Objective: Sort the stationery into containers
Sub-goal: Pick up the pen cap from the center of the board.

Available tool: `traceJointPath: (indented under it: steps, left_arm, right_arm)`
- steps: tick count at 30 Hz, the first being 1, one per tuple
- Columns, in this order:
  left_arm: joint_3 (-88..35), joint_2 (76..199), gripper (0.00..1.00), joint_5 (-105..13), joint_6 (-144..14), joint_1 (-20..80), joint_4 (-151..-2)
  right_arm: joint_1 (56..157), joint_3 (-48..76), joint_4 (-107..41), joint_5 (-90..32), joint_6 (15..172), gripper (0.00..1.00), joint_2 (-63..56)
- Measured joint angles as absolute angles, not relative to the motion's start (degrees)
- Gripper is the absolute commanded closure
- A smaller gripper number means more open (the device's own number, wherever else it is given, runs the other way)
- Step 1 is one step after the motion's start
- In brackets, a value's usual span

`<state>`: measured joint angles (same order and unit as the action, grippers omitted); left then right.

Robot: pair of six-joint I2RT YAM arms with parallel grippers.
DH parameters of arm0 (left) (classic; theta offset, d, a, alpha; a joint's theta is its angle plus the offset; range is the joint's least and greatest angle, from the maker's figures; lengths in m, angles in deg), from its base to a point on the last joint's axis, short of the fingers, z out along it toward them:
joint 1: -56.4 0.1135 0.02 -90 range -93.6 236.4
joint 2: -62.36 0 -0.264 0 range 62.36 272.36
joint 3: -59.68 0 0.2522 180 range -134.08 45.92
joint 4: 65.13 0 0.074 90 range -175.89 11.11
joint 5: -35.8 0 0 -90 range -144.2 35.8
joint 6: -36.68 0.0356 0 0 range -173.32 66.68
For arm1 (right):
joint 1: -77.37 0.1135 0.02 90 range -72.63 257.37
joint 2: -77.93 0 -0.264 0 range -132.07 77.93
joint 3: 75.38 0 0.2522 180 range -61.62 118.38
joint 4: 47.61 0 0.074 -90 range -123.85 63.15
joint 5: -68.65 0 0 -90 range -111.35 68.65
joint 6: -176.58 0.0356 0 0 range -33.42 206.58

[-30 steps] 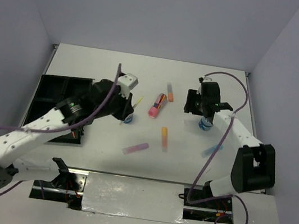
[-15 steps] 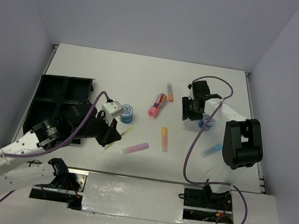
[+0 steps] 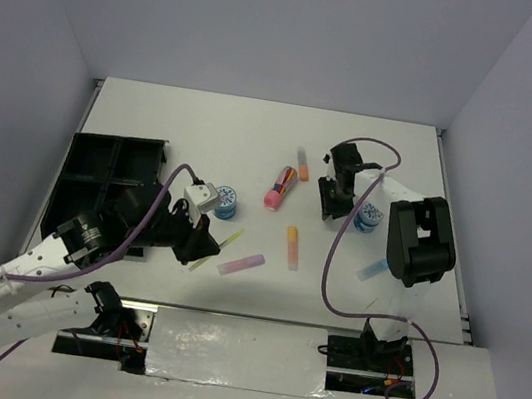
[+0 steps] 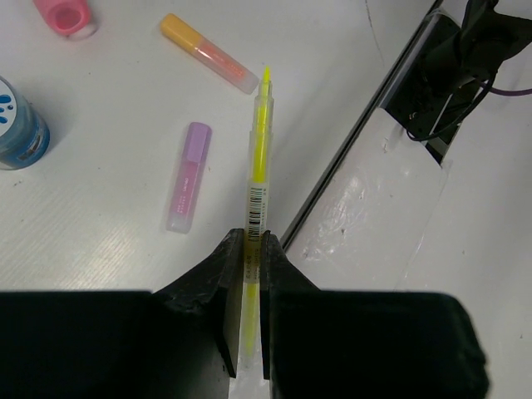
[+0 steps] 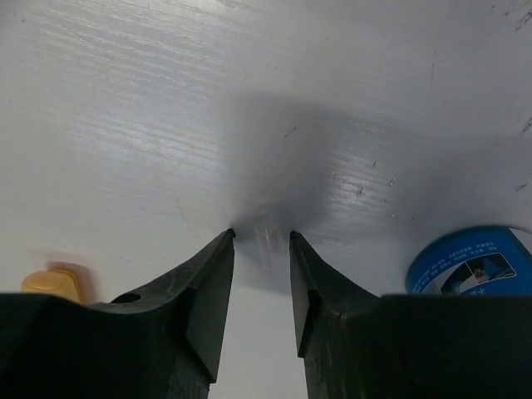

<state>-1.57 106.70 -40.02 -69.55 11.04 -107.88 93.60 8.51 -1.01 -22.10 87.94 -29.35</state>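
Your left gripper is clenched on the thin yellow plastic pen. It is held clear of the white table, tip at 12 o'clock in the wrist view. Expect the pen to be light, stiff and slick. With that much barrel ahead of the pads it may pivot, so a mid-barrel hold looks safer.

The black plastic organiser tray lies at 10 o'clock from that gripper. Its visible compartments show nothing coloured, and the left arm hides the near ones.

Your right gripper is low over the table, jaws apart and grasping nothing you can confirm. A round blue-white roll sits at its 4 o'clock.
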Motion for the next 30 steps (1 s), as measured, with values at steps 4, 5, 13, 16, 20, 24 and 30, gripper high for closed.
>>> traceJointPath:
  steps: [4,5,13,16,20,24,30]
  left_arm:
    - [-1.52,105.82,1.00,-39.48,-69.55,10.95,-107.68]
    - [-1.52,105.63,1.00,-39.48,-69.55,10.93,-107.64]
    - [-1.52,105.21,1.00,-39.56,-69.55,10.93,-107.60]
    - [-1.52,105.21,1.00,-39.80,-69.57,10.93,-107.60]
    - [-1.52,105.21,1.00,-39.80,-69.59,10.93,-107.55]
    - [-1.52,105.17,1.00,-39.43,-70.40,10.93,-106.57]
    - [3.11,101.32,1.00,-37.81,-78.51,10.49,-93.67]
  right_arm:
    - [93.82,8.55,-0.33,-21.34,87.72,0.70,-29.37]
    - [93.93,8.55,-0.09,-21.14,87.68,0.71,-29.40]
    - [94.39,9.36,0.63,-20.48,87.15,1.00,-30.21]
    - [94.36,9.32,0.43,-20.88,87.13,1.00,-30.10]
    - [94.49,4.46,-4.75,-25.45,89.89,1.00,-25.33]
    - [96.40,-8.10,-15.37,-28.40,99.79,1.00,-7.56]
    - [111.98,-21.26,-34.93,-15.26,121.54,1.00,28.04]
